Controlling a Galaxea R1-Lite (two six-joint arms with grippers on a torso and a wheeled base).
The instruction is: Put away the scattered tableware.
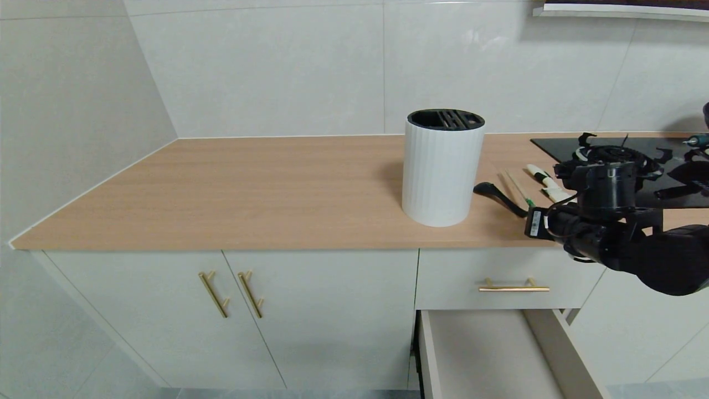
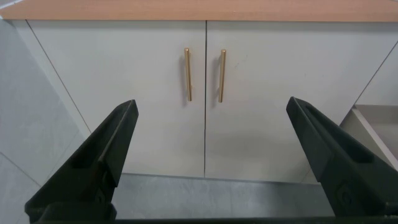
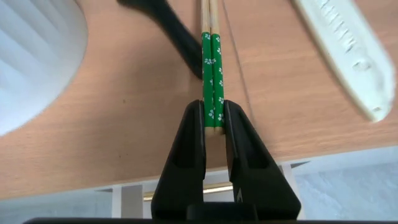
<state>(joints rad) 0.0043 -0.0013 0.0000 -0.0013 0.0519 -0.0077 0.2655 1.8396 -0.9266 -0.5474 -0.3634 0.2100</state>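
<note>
Left gripper (image 2: 211, 109) hangs with its jaws wide apart, facing the cabinet doors (image 2: 155, 124). Right gripper (image 3: 214, 111) is clamped on the green ends of the chopsticks (image 3: 210, 56) at the counter's (image 3: 124, 124) front edge, near the white holder (image 1: 442, 172).

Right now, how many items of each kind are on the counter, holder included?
White ribbed holder: 1
Chopsticks, clamped in the right tool: 2
Black utensil: 1
White utensil: 1
Total: 5
</note>
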